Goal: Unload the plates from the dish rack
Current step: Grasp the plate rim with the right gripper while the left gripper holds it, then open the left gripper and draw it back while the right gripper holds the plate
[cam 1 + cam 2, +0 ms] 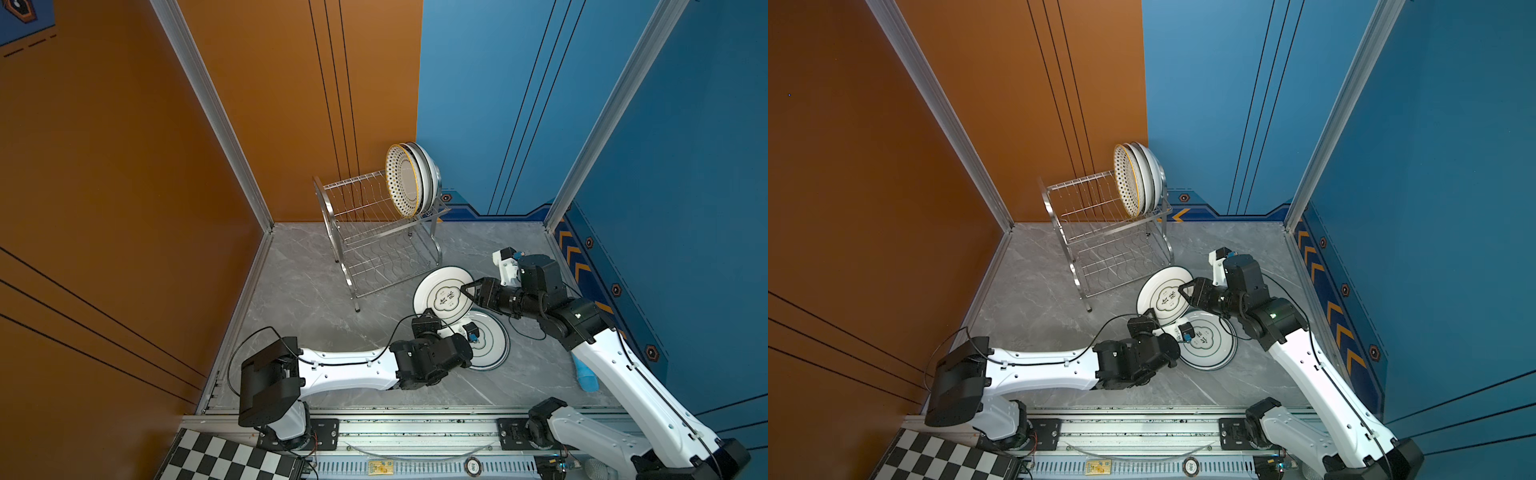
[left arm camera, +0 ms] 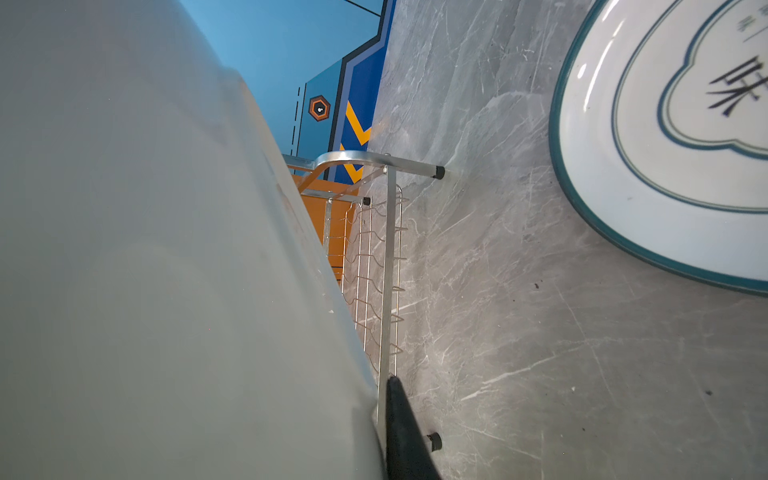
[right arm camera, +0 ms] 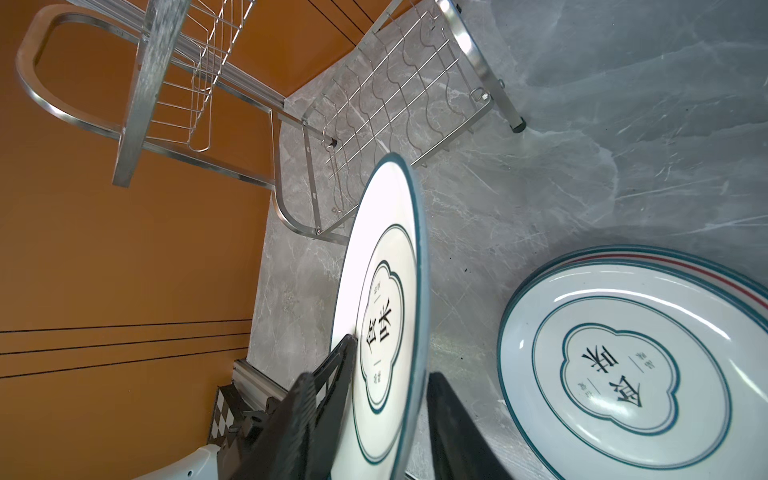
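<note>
A white plate (image 1: 440,286) with a teal rim and a clover outline hangs tilted well above the table, in front of the dish rack (image 1: 374,241). My left gripper (image 1: 429,314) is shut on its near-left edge; its grey underside (image 2: 145,249) fills the left part of the left wrist view. My right gripper (image 1: 466,289) straddles its right edge. In the right wrist view one of its fingers (image 3: 332,374) stands clear of the plate's face (image 3: 382,249) and the other stands a sliver off the rim. Matching plates (image 1: 486,345) are stacked flat on the table. Upright plates (image 1: 409,178), the front one dotted, stand at the rack's upper right end.
The rack's lower tier (image 3: 395,95) holds nothing. A light blue cup (image 1: 586,376) lies by the right wall under the right arm. Orange walls close the left and the left half of the back, blue walls the right and the right half of the back. A metal rail (image 1: 415,428) and a checkerboard (image 1: 224,457) line the front.
</note>
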You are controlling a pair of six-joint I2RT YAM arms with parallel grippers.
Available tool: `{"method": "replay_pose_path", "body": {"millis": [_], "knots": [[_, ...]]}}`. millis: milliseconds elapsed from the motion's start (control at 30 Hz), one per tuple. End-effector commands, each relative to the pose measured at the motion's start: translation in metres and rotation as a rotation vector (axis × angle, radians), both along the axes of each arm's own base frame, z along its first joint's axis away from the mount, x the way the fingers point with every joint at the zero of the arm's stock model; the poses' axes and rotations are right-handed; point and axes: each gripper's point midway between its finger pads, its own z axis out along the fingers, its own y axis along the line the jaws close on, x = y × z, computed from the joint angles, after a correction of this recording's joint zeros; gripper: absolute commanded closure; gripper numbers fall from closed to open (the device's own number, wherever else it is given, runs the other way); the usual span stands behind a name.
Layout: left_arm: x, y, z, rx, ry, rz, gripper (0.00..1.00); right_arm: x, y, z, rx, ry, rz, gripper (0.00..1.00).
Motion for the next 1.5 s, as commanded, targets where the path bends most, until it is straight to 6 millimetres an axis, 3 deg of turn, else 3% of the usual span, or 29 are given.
{"method": "replay_pose_path", "body": {"millis": [0,400,900,1267,1467], "knots": [[0.009,0.000,0.027,-0.081,-0.053,0.042,1.00,0.000,-0.004,-0.005,-0.045,0.002,-0.010,0.58],[0.010,-0.001,0.034,-0.096,-0.075,0.049,1.00,0.007,0.006,-0.018,-0.037,0.013,0.008,0.68],[0.011,-0.010,0.037,-0.095,-0.102,0.063,1.00,0.008,0.004,-0.032,-0.022,0.023,-0.030,0.98],[0.013,-0.019,0.037,-0.103,-0.132,0.078,0.72,0.009,-0.017,-0.039,-0.085,-0.025,-0.129,1.00],[0.013,-0.027,0.040,-0.119,-0.142,0.080,0.52,0.009,-0.025,-0.046,-0.113,-0.037,-0.168,1.00]]}}
